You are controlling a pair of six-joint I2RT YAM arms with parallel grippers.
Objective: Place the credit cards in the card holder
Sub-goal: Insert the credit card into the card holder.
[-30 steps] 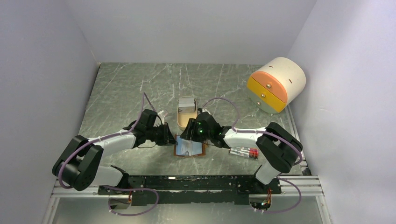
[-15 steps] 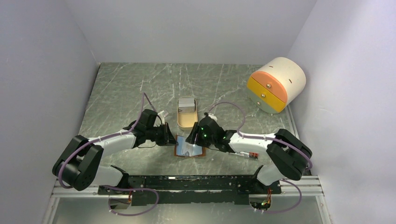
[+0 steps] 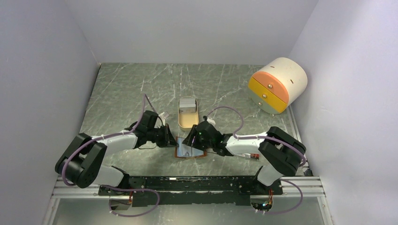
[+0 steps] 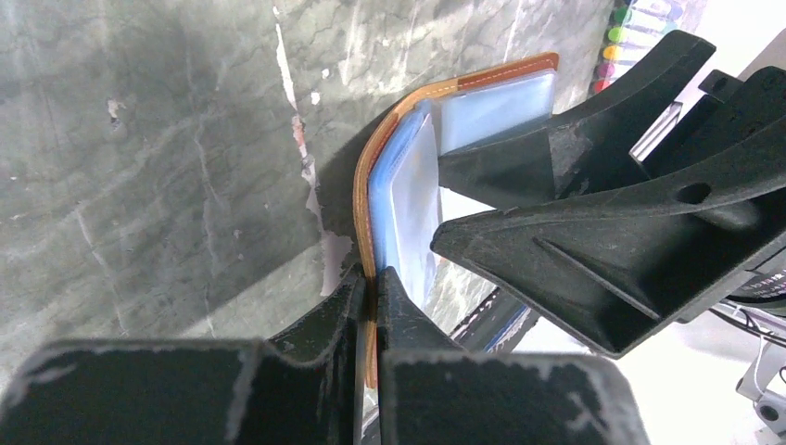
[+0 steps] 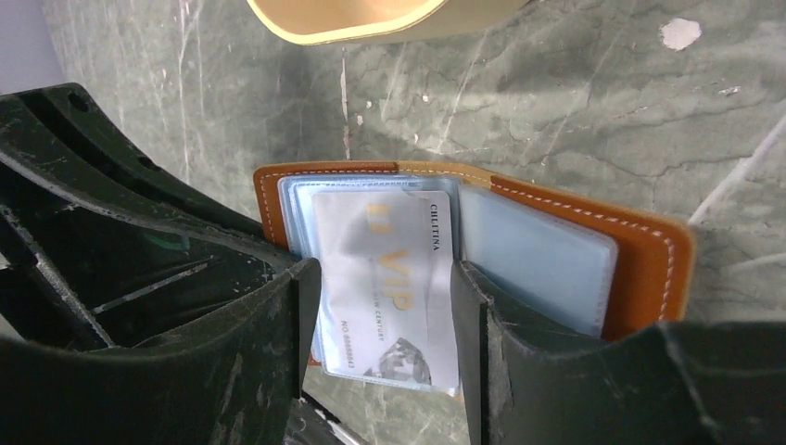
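Observation:
The brown leather card holder [image 3: 191, 153] lies open on the table between the two arms. My left gripper [image 3: 172, 140] is shut on its left edge, the leather rim [image 4: 364, 209] pinched between the closed jaws [image 4: 373, 280]. In the right wrist view a grey-white credit card [image 5: 389, 222] printed "VIP" sits partly inside a clear slot of the card holder [image 5: 644, 255]. My right gripper [image 5: 384, 271] is closing on the card across its width, one finger on each long edge. The right gripper [image 3: 191, 139] hovers over the holder's left half.
A tan oval box [image 3: 187, 114] stands just behind the holder, and its rim [image 5: 371, 23] shows close ahead of the right fingers. Coloured pens [image 3: 251, 155] lie under the right forearm. A white and orange round drawer unit [image 3: 278, 84] sits at the back right.
The right gripper has come slightly back toward me over the holder. The left gripper has kept its pinch on the holder's edge.

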